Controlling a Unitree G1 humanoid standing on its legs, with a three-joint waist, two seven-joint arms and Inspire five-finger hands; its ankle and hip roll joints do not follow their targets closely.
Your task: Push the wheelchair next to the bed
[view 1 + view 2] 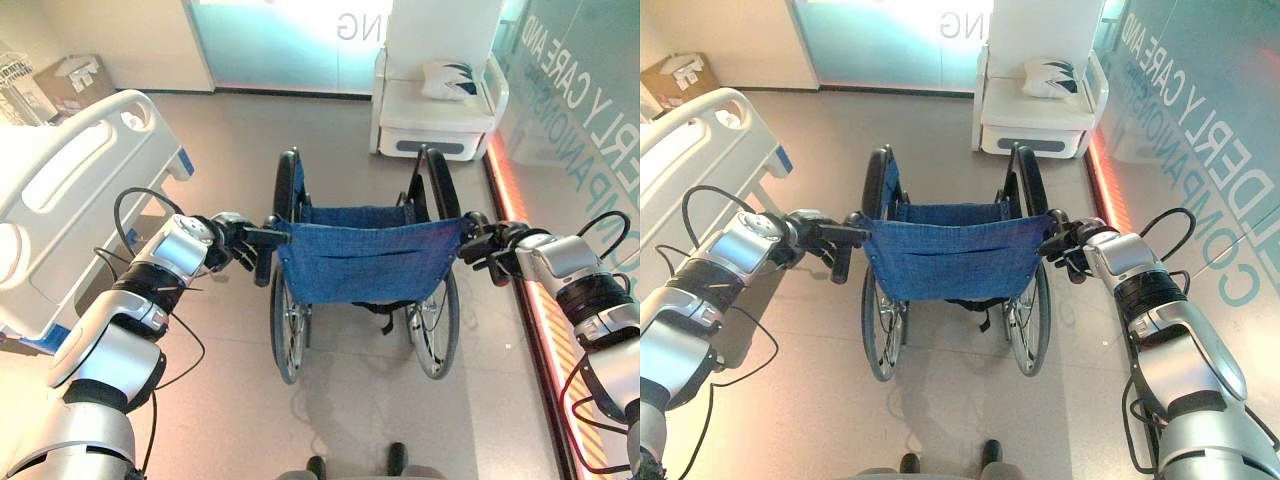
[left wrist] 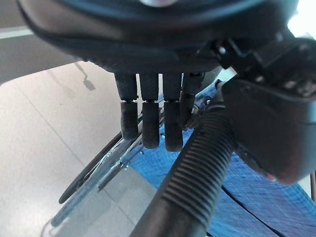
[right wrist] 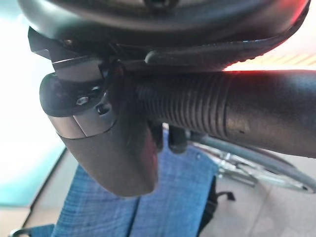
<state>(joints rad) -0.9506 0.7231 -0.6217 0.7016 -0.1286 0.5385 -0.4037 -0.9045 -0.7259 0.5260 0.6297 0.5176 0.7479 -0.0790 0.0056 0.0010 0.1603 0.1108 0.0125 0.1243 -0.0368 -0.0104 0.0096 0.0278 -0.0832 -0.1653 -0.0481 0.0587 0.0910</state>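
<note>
— Where's the wheelchair (image 1: 360, 262) sitting for you?

— Straight ahead of me, between my two hands, its blue cloth back stretched from one push handle to the other. My left hand (image 1: 232, 243) has its fingers (image 2: 148, 123) hanging beside the ribbed left grip (image 2: 190, 182), thumb on the other side. My right hand (image 1: 490, 250) is wrapped round the right grip (image 3: 217, 111), thumb under it.

— And the bed (image 1: 70, 190)?

— Off beyond my left hand, its white side rail well apart from the chair's left wheel.

— Anything ahead?

— A white seat (image 1: 435, 105) with a cushion (image 1: 448, 78) on it, past the chair on my right hand's side, against the glass wall (image 1: 590, 110)
</note>
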